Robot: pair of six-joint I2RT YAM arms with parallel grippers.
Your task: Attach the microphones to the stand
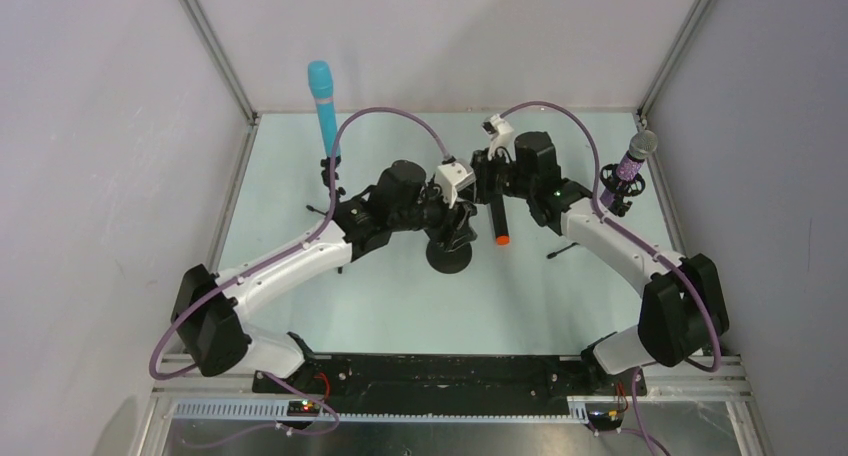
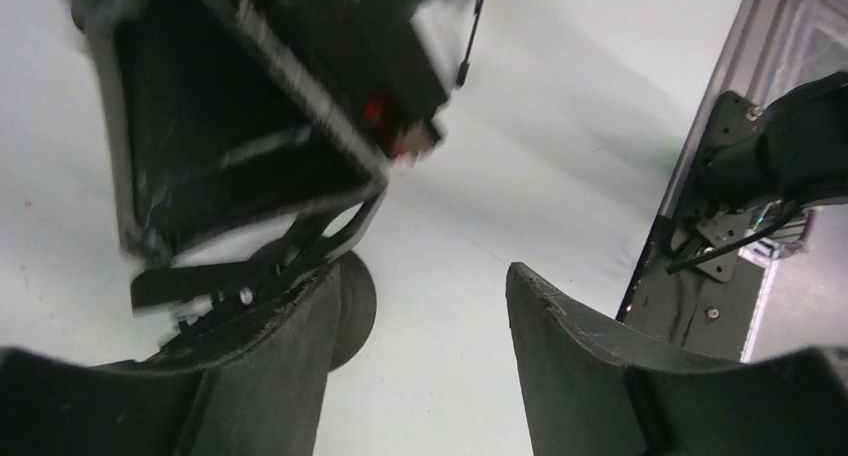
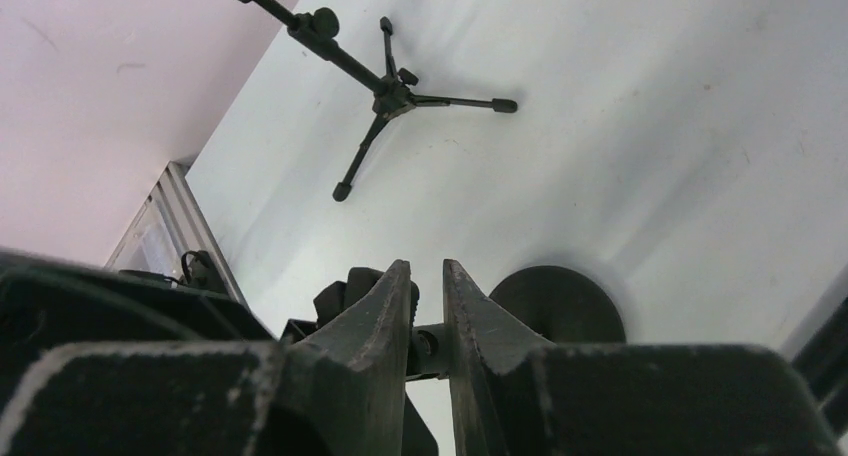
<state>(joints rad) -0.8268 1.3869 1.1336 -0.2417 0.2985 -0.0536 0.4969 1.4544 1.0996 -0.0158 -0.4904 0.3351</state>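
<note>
The black microphone with an orange end hangs orange end down at mid-table, just right of a stand with a round black base. My right gripper is at its upper end. In the right wrist view the fingers are nearly closed on a black cylindrical part. My left gripper sits over the round base, open and empty. The cyan microphone stands upright on a tripod stand at the left. The glittery purple microphone sits in a mount at the right.
The round base also shows in the left wrist view and in the right wrist view. The cyan microphone's tripod legs spread on the pale table. Metal frame posts and walls close in the table's sides.
</note>
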